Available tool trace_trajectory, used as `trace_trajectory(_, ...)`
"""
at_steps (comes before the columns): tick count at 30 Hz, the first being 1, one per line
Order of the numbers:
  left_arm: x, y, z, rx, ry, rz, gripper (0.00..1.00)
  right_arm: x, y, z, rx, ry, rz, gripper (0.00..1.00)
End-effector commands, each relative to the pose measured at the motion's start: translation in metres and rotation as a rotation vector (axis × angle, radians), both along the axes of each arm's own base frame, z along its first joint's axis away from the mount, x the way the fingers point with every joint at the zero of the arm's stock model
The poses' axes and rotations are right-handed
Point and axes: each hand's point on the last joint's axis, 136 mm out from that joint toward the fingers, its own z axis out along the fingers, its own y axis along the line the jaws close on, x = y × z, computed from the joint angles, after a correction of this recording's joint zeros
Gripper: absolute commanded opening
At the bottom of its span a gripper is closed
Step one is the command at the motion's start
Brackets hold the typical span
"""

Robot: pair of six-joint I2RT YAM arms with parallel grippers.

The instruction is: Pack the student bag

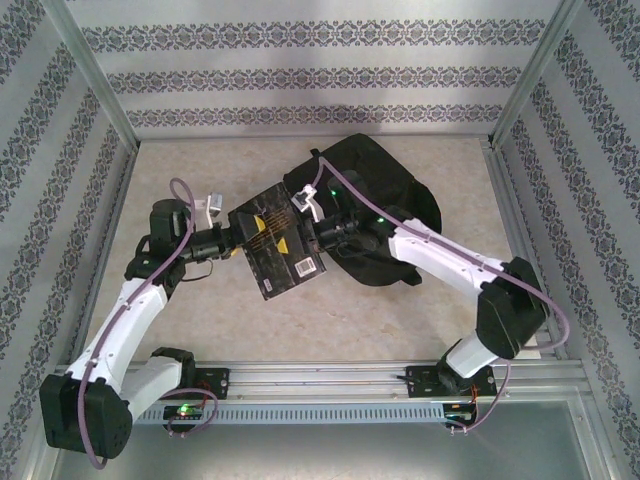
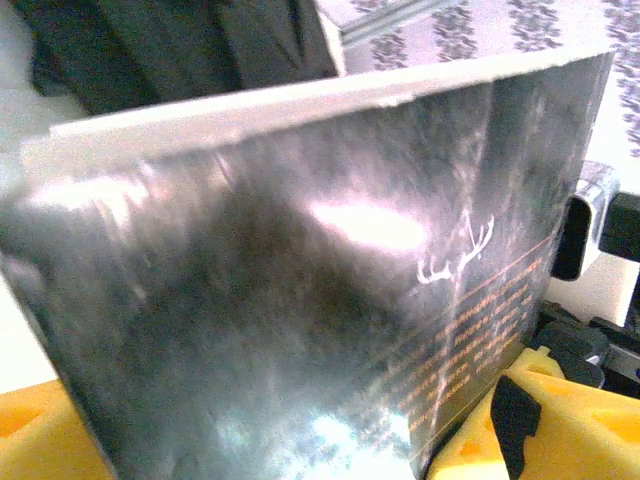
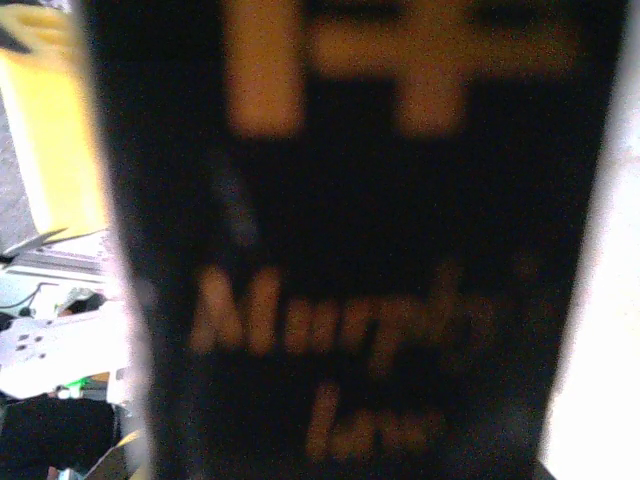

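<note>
A black book (image 2: 300,300) with orange lettering is seen hard against the left wrist camera, between the open yellow fingers (image 2: 560,420) of the left tool (image 1: 236,243). From above, the book (image 1: 275,238) is held off the surface (image 1: 330,320), cover facing up and a barcode label at its near corner. The right tool (image 1: 316,232) is placed at the book's right edge. In the right wrist view one yellow finger (image 3: 50,130) is seen just beside the blurred cover (image 3: 370,250), but whether that tool is closed on the book cannot be told. The student bag (image 1: 385,185) is laid just right of the middle of the surface, behind the right tool, and its dark fabric (image 2: 170,45) is seen beyond the book's top edge.
</note>
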Motion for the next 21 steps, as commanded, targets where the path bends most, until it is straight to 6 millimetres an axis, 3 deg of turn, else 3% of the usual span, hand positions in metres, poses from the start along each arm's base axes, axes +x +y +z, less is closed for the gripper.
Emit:
trace_trajectory(1,-0.005,-0.017,0.05,-0.093,-0.157,-0.11,0.91,-0.01,-0.009,0.039,0.116,-0.058,0.035,0.0)
trace_trajectory(6,-0.011,-0.032,0.061,-0.117,-0.184,-0.177,0.91,0.001,-0.03,0.047,0.134,-0.065,-0.04,0.0)
trace_trajectory(11,-0.016,-0.046,0.067,-0.124,-0.207,-0.235,0.91,-0.003,-0.034,0.064,0.213,-0.038,-0.016,0.0)
trace_trajectory(21,-0.006,-0.05,0.066,-0.167,-0.2,-0.242,0.92,-0.011,-0.049,0.1,0.326,-0.024,-0.016,0.0)
